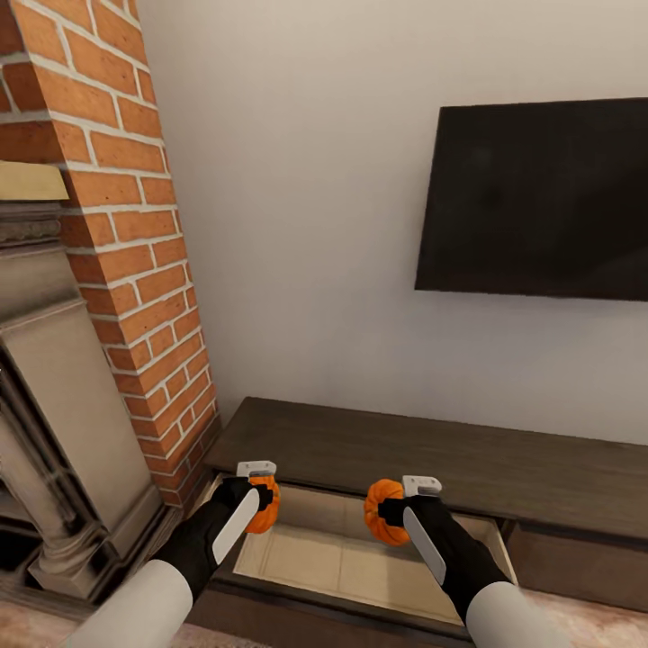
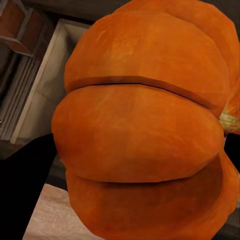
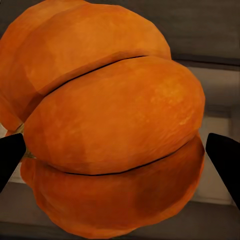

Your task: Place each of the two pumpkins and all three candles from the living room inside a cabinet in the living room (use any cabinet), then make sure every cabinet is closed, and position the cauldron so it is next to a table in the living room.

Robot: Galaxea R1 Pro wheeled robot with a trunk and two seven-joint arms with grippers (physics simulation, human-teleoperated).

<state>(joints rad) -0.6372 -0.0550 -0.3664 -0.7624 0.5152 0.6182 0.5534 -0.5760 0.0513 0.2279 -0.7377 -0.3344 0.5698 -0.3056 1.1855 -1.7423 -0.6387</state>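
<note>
pumpkins, one (image 1: 266, 506) pinched by the left pincer (image 1: 255, 490), the other (image 1: 384, 510) by the right pincer (image 1: 416, 504), hang over the cabinet's open drawer (image 1: 346, 560); the left wrist view reveals a pale stem (image 2: 229, 121).

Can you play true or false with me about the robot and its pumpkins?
1. Each tool holds a pumpkin. True: the left tool grips the left pumpkin, and the right tool grips the right pumpkin.
2. The drawer under them is shut. False: it is pulled open.
3. The TV is showing a cartoon. False: its screen is black.
4. A brick fireplace stands left of the cabinet. True.
5. The pumpkins are green. False: they are orange.
</note>
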